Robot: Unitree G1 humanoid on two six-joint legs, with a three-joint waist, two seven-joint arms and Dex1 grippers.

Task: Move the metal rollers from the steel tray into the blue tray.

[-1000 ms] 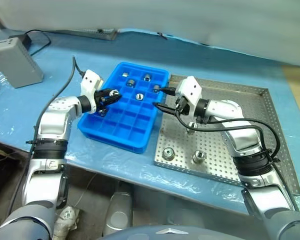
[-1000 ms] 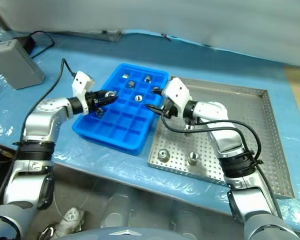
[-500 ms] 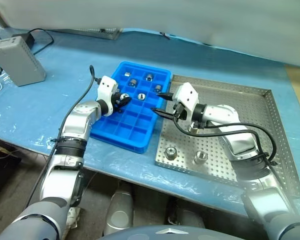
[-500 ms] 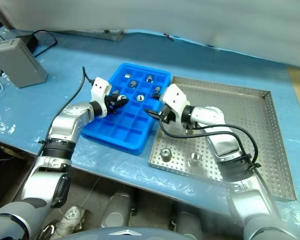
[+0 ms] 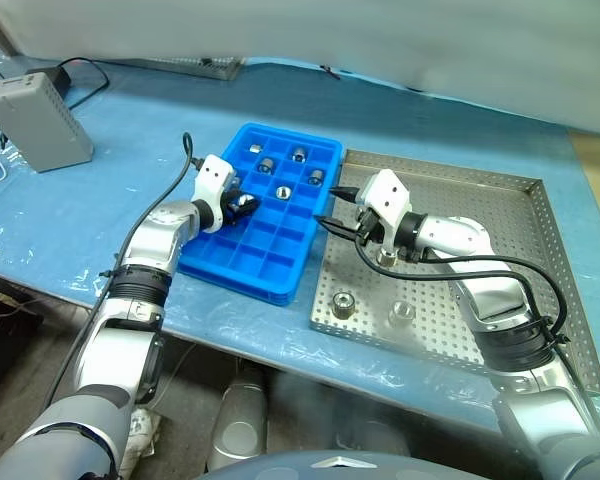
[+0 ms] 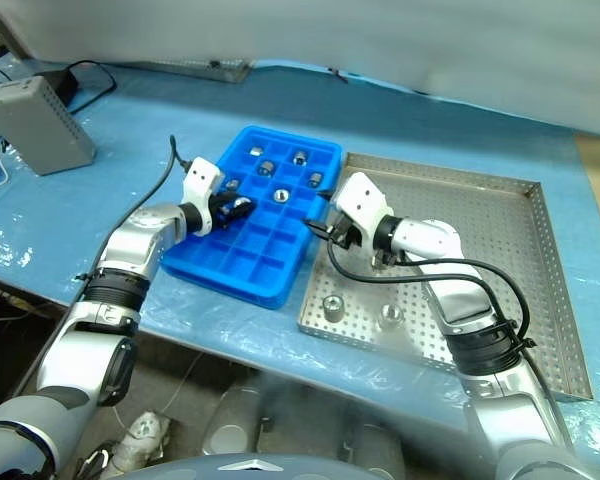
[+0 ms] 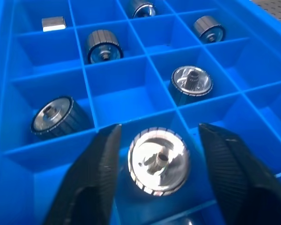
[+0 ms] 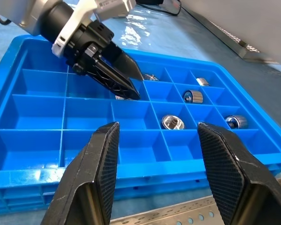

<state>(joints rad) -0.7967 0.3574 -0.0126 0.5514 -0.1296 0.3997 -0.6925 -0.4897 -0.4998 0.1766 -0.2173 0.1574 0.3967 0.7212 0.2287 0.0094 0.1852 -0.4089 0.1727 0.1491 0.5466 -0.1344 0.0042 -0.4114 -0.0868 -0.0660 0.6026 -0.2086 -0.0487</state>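
Left gripper (image 7: 157, 140), its ribbed black fingers (image 7: 91, 183) spread either side of a shiny, knurled silver-grey metal roller (image 7: 158, 157) resting in a compartment of the bright blue, glossy plastic grid tray (image 5: 242, 258); right gripper (image 8: 154, 154), fingers likewise spread and empty, hovers at that tray's edge. Three more rollers (image 5: 341, 304) remain on the perforated, low-rimmed steel tray (image 5: 500, 200), both trays on the blue-covered surface (image 5: 110, 215). Risk: withdrawing at a slant, a finger could catch the roller's knurled rim and tip it against the thin divider.
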